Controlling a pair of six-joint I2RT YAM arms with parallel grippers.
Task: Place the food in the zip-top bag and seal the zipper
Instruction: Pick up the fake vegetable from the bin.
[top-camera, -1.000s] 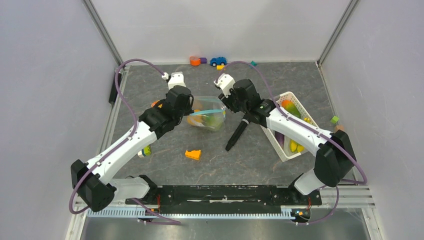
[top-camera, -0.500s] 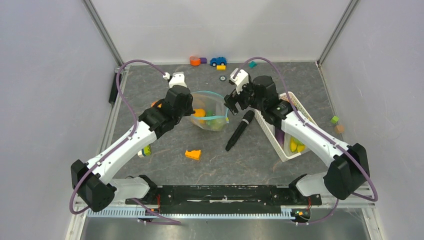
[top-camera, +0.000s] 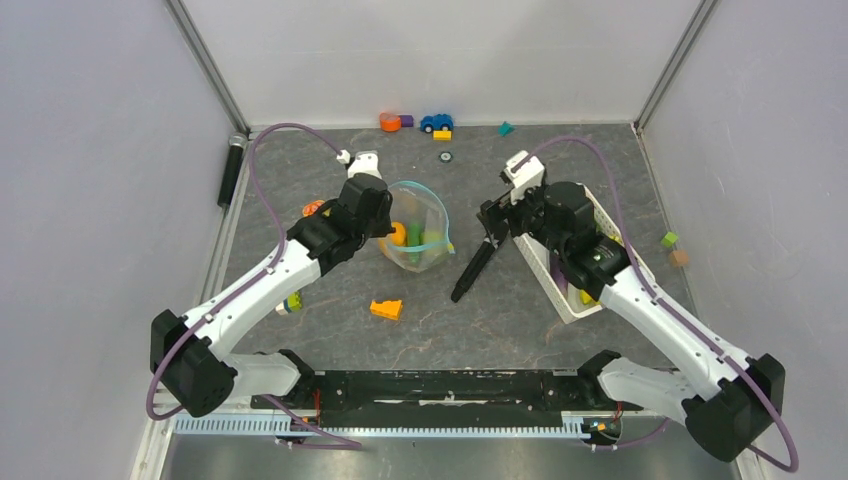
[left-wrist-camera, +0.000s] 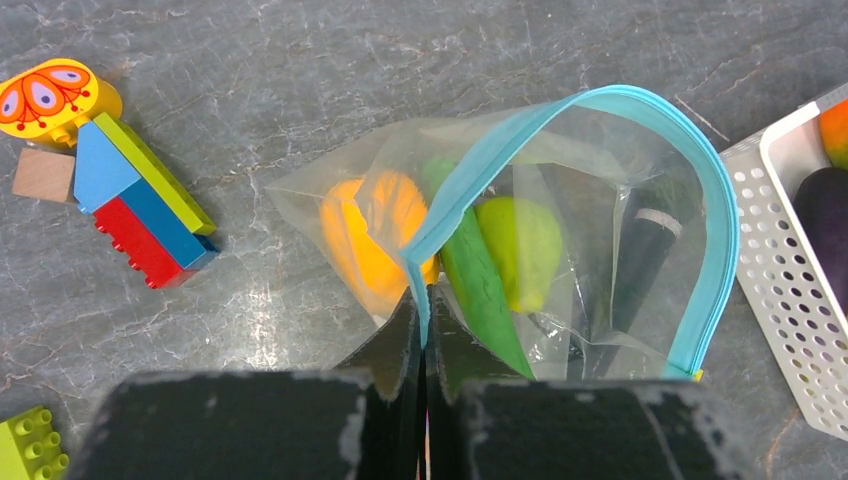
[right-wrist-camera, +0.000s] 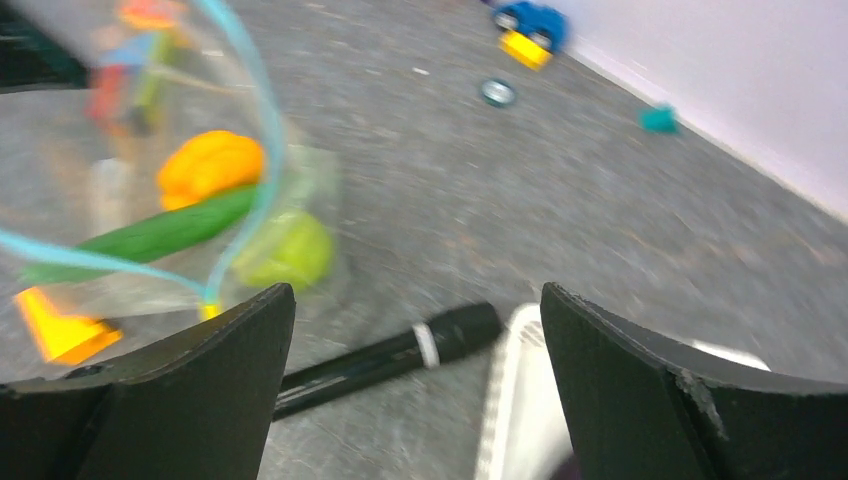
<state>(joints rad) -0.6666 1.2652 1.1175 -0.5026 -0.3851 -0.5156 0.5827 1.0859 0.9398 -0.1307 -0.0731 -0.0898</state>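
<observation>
- Zip-top bag (left-wrist-camera: 600, 200) lies straight ahead of the left gripper (left-wrist-camera: 421, 320), whose jaws are pinched together on its teal zipper (left-wrist-camera: 727, 235); the mouth gapes.
- Inside are an orange fruit (left-wrist-camera: 365, 235), a long green pod (left-wrist-camera: 480, 285) and a yellow-green fruit (left-wrist-camera: 525, 240).
- Right gripper (right-wrist-camera: 415, 300) hangs with jaws wide apart, gripping nothing, and a black microphone (right-wrist-camera: 380, 355) lies beneath it.
- White slotted basket (left-wrist-camera: 790, 250), beside that gripper, holds a purple piece (left-wrist-camera: 828, 210).

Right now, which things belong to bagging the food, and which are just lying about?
Job: zip-top bag, its zipper, orange fruit, green pod, yellow-green fruit, purple vegetable in the white basket.
Lying about: black stick, orange wedge, toy car, building blocks, butterfly piece.
</observation>
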